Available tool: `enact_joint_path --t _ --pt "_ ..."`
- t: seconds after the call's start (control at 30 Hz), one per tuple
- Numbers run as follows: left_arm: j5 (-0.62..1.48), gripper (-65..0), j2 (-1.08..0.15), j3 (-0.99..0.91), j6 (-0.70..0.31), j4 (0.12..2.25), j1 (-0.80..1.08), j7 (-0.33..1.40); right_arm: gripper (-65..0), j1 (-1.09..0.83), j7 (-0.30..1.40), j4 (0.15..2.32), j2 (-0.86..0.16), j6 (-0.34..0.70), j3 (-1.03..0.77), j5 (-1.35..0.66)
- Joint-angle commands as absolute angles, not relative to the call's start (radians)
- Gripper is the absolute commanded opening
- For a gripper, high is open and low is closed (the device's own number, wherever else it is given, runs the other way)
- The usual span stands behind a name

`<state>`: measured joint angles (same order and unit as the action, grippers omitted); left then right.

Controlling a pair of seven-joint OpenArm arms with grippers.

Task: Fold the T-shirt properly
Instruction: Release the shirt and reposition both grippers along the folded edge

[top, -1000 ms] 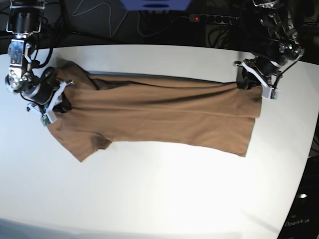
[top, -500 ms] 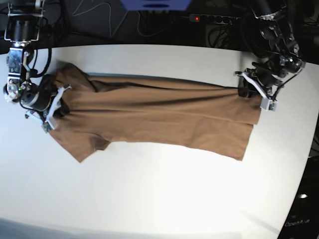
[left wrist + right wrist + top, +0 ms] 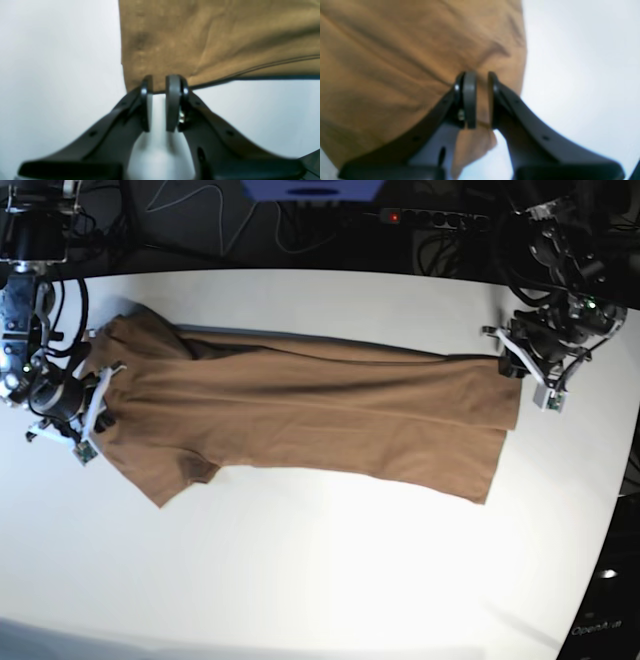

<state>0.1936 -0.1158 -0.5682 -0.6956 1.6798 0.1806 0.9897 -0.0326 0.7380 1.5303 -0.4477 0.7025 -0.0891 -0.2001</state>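
Observation:
The tan-brown T-shirt [image 3: 320, 410] lies stretched lengthwise across the white table, shoulders and sleeves at the left, hem at the right. In the base view my left gripper [image 3: 513, 368] is at the hem's far corner. The left wrist view shows the left gripper [image 3: 159, 83] nearly shut and empty above that corner of the T-shirt [image 3: 212, 37]. My right gripper [image 3: 100, 402] is at the shoulder end. In the right wrist view the right gripper [image 3: 482, 100] is slightly open and empty above the T-shirt [image 3: 395, 62], which lies on the table.
The white table [image 3: 320, 580] extends bare in front of the shirt. Behind its far edge lie dark cables and a power strip [image 3: 425, 218]. The table's right edge curves in close to the left arm.
Both arms have moved outward, the right gripper toward the base view's left and the left gripper toward its right. The shirt lies hardly changed on the table between them.

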Motion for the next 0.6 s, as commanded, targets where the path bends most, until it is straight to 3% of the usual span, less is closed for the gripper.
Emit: enact_joint_path --t 0.0,0.07,0.3,0.37,0.43,0.57 --pt "0.206 -55.0 -0.124 -0.572 -0.698 1.718 0.173 0.974 -56.7 -0.01 0.73 1.547 -0.467 0.698 -0.097 -0.206" --pt "0.206 -54.8 -0.124 -0.572 -0.698 1.747 0.179 0.98 -54.8 0.016 0.731 1.546 -0.469 0.698 -0.096 -0.206" --pt "0.208 -54.6 -0.096 -0.648 -0.698 1.848 0.14 1.059 -22.6 0.139 0.803 1.524 -0.47 0.698 -0.096 -0.206" --pt "0.208 -53.8 -0.094 -0.687 -0.698 1.856 0.104 1.092 -17.6 0.183 0.816 1.523 -0.47 0.698 -0.096 -0.206" --pt "0.208 -48.1 -0.097 -0.702 -0.698 1.845 0.062 1.121 -15.8 0.213 0.816 1.503 -0.47 0.698 -0.096 -0.206" --pt "0.2 -25.9 -0.099 -0.716 -0.698 1.796 -0.024 1.129 -15.8 0.329 0.808 1.311 -0.466 0.698 -0.09 -0.206"
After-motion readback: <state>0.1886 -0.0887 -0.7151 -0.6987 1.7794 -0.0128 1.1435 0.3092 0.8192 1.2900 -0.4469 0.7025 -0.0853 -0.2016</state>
